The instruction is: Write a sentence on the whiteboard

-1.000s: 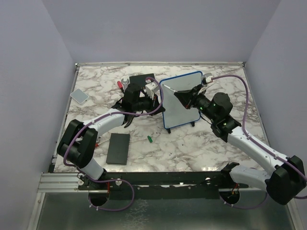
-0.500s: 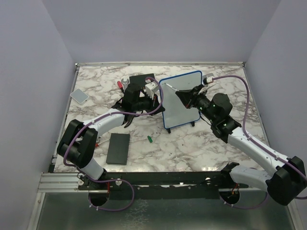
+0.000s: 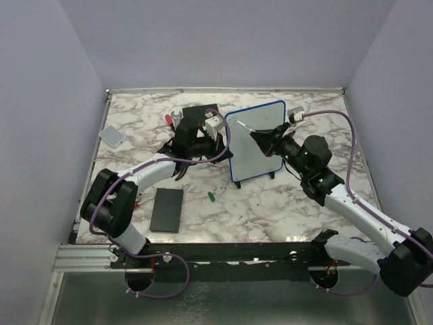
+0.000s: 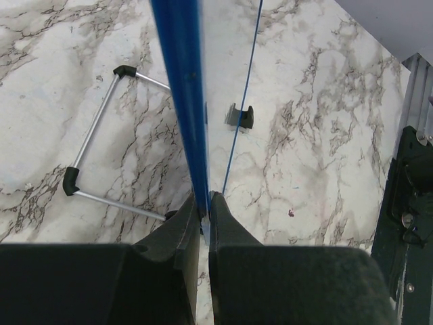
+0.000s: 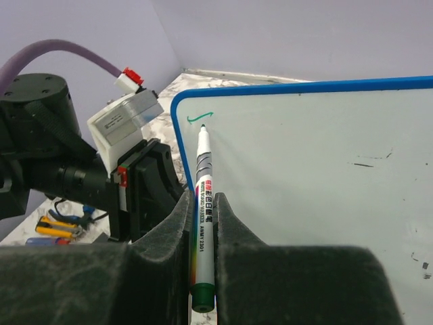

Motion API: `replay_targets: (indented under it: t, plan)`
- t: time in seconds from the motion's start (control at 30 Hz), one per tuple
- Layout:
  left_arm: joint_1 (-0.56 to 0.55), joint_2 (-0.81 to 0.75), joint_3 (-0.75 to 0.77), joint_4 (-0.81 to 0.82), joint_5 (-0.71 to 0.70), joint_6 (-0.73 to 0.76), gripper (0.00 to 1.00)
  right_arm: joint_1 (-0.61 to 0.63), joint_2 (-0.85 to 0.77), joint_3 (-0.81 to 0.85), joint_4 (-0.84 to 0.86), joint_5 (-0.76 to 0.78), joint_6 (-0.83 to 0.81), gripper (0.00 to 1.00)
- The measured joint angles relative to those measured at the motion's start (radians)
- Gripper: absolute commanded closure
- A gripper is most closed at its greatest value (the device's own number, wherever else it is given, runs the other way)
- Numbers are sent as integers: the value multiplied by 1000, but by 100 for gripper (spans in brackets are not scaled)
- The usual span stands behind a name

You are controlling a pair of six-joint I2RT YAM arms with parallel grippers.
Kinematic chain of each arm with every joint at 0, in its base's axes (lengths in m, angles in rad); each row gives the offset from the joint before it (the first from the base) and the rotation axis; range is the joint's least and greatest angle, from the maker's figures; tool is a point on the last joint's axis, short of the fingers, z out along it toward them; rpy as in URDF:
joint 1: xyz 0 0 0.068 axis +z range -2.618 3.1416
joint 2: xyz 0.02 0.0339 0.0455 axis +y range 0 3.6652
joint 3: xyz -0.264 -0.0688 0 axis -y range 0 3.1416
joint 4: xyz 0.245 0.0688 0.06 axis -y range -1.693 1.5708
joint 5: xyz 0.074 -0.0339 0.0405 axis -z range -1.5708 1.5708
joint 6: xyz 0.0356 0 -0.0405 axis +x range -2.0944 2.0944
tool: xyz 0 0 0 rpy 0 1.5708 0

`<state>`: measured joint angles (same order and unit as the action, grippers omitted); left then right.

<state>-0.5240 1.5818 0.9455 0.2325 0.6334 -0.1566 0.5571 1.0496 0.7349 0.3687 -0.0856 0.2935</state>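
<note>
Quick update: over the last second my right arm is drifting a touch toward 3 o'clock on the overhead view. More of the marker is showing against the whiteboard now. The whiteboard itself isn't budging, still standing upright just past the middle of the counter, toward 1 o'clock. My left tool is squeezing its blue frame edge and my right tool is clamped around the marker barrel.

On my right wrist view there's one short green squiggle up in the 10 o'clock corner of the white face. The tip is sitting right under its right end. I'm guessing that's the first letter getting going, so pretty much the whole sentence is still ahead of me.

Stuff I'm struggling to see:
- Whether the tip is actually touching the face right now, I can't tell.
- From overhead the squiggle is too small to spot, and my right tool is covering part of the face.
- My left wrist view only gets the frame edge-on.
- The whiteboard's right side is running out of my right wrist view.
</note>
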Motion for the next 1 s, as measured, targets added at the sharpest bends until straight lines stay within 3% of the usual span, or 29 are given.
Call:
replay_targets:
  t: [0.23,1.0]
  plan:
    - [0,0,0,0,0,-1,100,8,-13,-9,4,-69,-32,100]
    - [0,-2,0,-3,-2,0,100,13,24,-3,16,-56,-34,99]
